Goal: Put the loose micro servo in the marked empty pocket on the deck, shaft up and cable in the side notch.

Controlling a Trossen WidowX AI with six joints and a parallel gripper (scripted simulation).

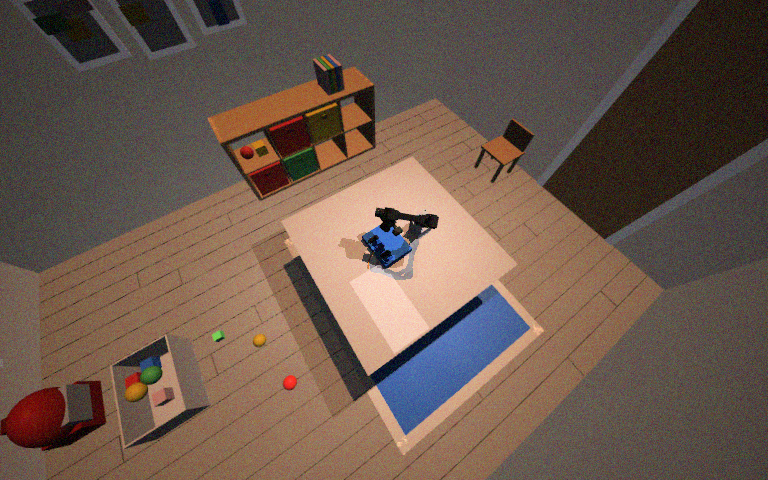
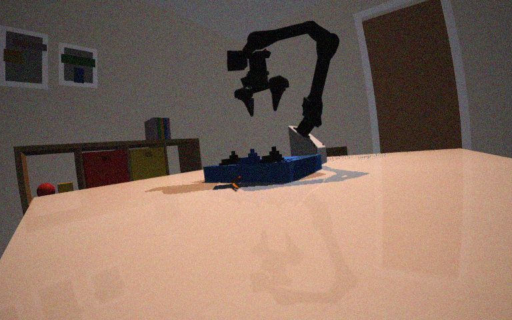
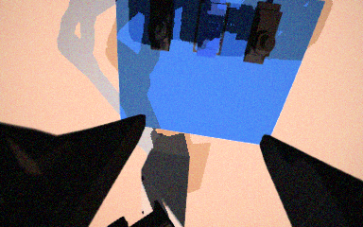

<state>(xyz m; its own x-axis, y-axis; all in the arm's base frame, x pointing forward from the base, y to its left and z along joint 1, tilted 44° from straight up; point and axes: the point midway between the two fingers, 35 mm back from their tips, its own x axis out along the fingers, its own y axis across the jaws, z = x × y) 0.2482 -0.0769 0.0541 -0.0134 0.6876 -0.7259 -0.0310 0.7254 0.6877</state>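
The blue micro servo (image 2: 252,158) (image 3: 208,48) stands in the marked pocket of the robot's blue deck (image 1: 398,237) (image 2: 251,175) (image 3: 222,95), between two dark servos. Its shaft points up, and its top is about level with theirs in the exterior view. Whether both ears lie flat is too small to tell. Its orange cable (image 2: 235,183) comes down outside the deck's near side to the table; how it lies in the notch is hidden. My gripper (image 2: 263,112) (image 3: 202,130) is open and empty, high above the deck, apart from the servo.
The dark servos (image 2: 233,160) (image 2: 273,155) (image 3: 162,26) (image 3: 263,40) stand on the deck on either side of the blue one. The arm's pale base (image 2: 304,145) is behind the deck on the table (image 1: 453,255) (image 2: 211,245). A pale reflection (image 1: 385,309) lies on the table.
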